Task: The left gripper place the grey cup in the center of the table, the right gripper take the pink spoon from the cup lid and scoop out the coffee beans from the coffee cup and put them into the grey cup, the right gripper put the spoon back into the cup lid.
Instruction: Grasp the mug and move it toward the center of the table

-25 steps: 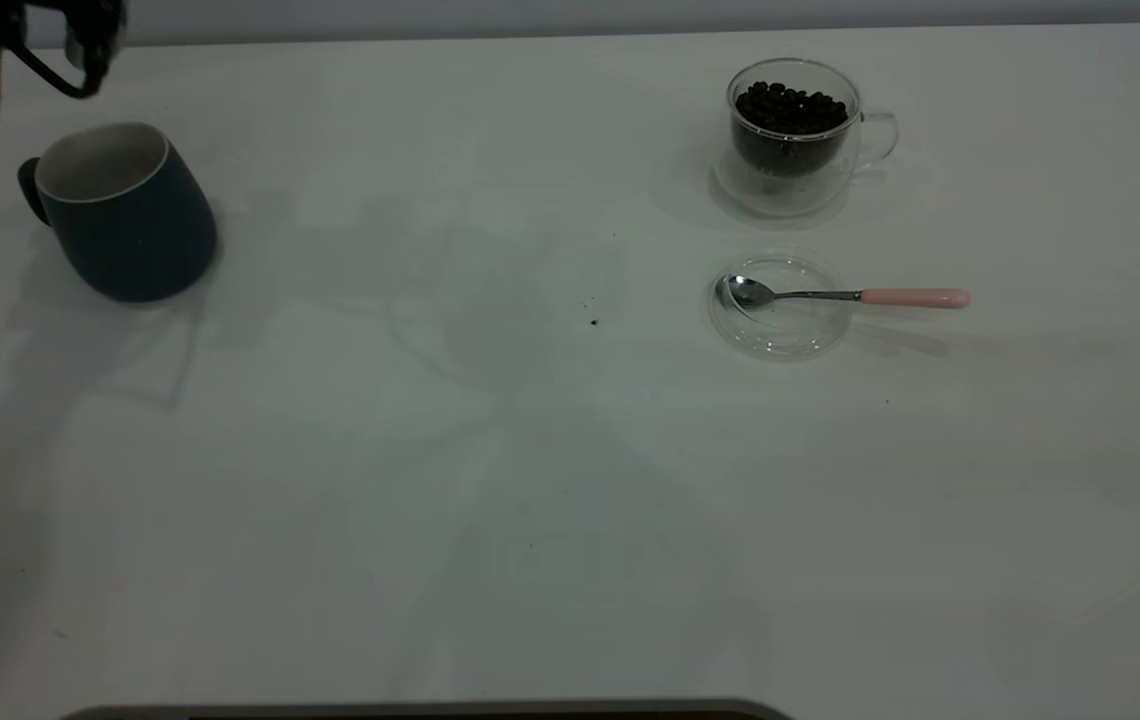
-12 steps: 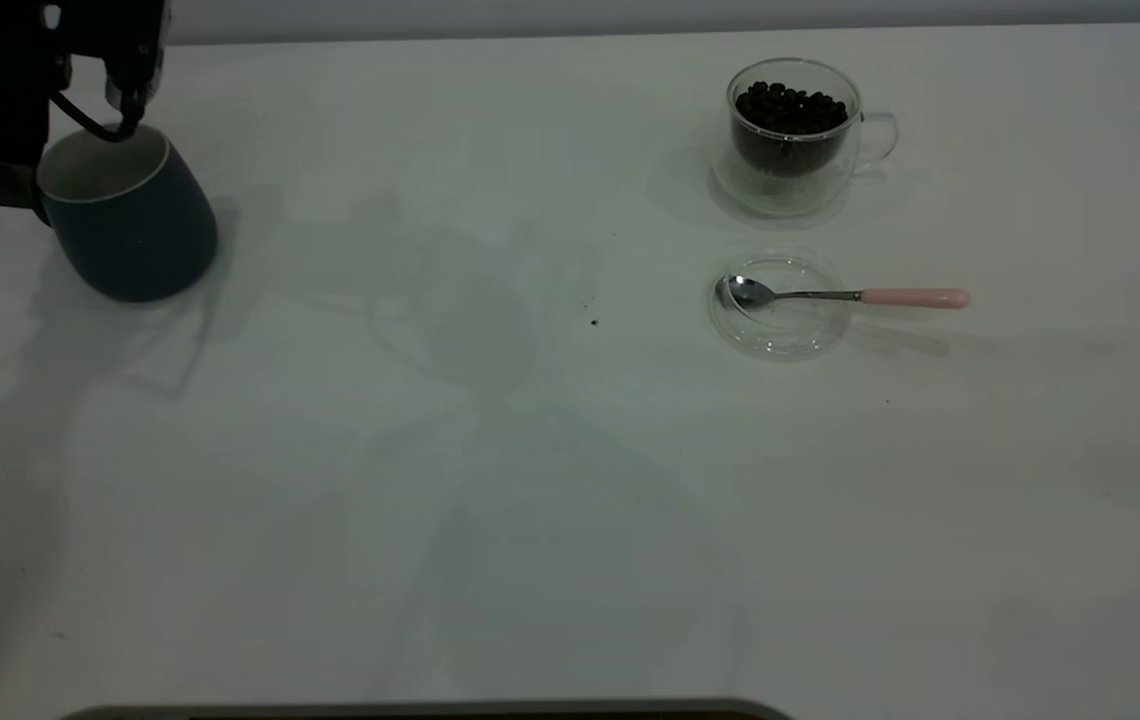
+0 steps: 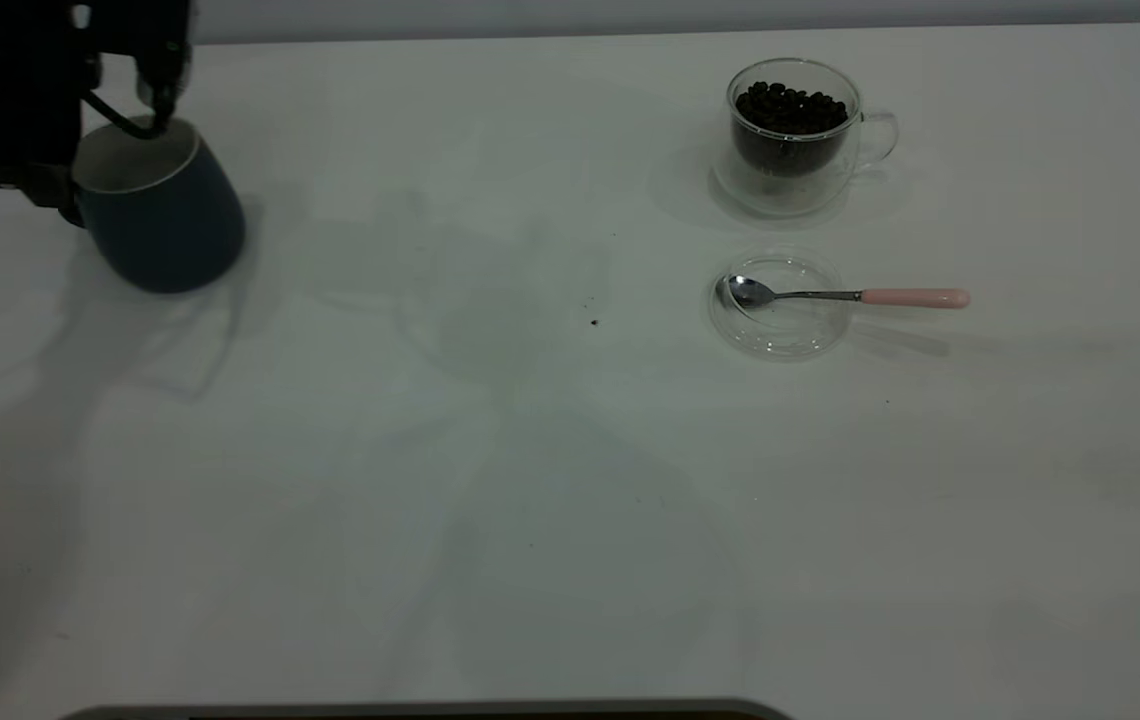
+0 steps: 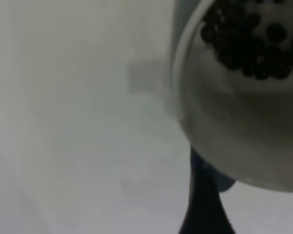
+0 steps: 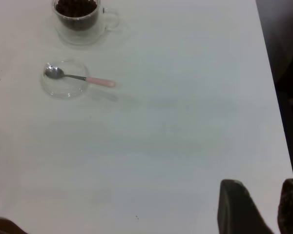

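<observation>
Ceramic, slate-grey cup (image 3: 162, 208) at the table's (image 3: 530, 500) far left looks heavy, stiff and smooth; the left gripper (image 3: 80, 120) clamps its rim near the handle. Right gripper (image 5: 258, 207) waits slightly open

Left gripper (image 3: 80, 150) at the table's far left corner, fingers clamped over a mug rim, right gripper (image 5: 263, 207) parked apart, fingertips slightly parted

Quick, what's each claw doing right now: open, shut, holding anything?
The left gripper: closed on the grey cup, gripping its rim.
The right gripper: open, holding nothing.
</observation>
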Controlling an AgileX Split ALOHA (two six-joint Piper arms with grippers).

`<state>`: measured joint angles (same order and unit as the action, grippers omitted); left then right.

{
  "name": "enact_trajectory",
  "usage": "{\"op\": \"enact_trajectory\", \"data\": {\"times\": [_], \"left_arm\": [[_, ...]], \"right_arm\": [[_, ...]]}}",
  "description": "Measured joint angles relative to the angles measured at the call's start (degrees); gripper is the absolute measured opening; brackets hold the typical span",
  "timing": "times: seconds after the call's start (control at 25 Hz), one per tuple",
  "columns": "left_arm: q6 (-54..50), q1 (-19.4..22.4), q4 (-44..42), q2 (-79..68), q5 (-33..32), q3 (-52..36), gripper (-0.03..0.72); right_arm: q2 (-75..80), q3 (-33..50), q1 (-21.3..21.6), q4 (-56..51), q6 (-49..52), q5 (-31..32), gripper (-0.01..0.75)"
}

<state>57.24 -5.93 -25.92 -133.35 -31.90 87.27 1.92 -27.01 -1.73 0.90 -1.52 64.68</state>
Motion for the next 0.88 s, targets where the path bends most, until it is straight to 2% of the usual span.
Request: {"op": "enact_trajectory", "data": {"times": [0.4,0.88], "left_arm": [[-0.53,-6.42,0.19,-0.19,2.01,0.00,0.565],[-6.34,-15.41,0.32,-0.40,5.59,0.00,0.565]], "right_arm": [[0.00,0.00,0.00,0.00,0.00,0.00,0.243],[0.00,0.00,0.00,0.00,0.00,0.00,0.243]]}}
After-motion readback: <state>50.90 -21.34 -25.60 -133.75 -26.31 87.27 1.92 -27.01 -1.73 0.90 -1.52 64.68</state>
